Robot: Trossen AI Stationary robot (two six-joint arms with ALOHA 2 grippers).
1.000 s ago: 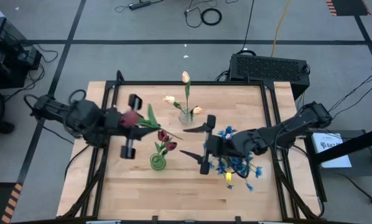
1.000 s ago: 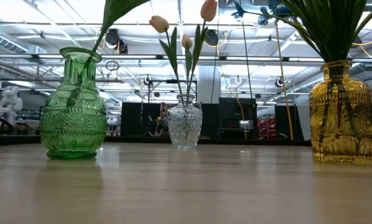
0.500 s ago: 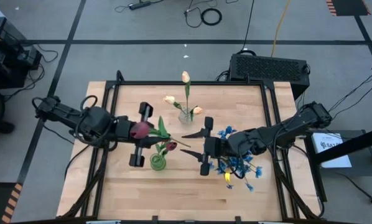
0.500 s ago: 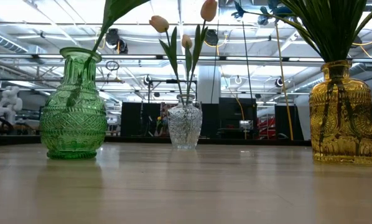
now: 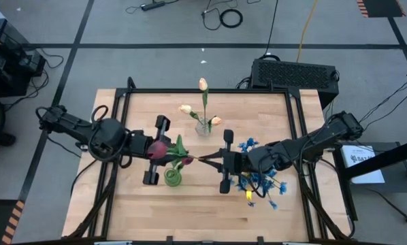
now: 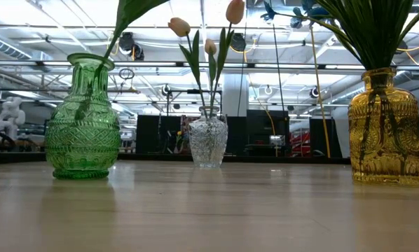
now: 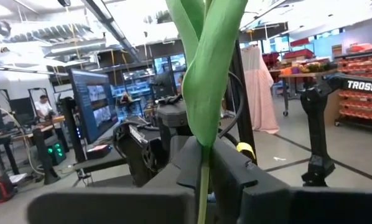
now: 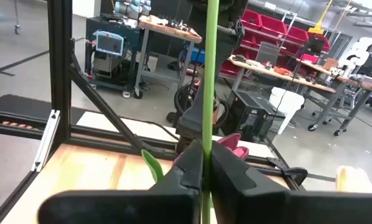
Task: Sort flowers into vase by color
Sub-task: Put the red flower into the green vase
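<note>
We see the left gripper and right gripper both pinching one red tulip above the green vase, mid-table, far from edges.

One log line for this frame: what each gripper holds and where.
left gripper: shut on red tulip over green vase | right gripper: shut on its stem | handover mid-air
</note>
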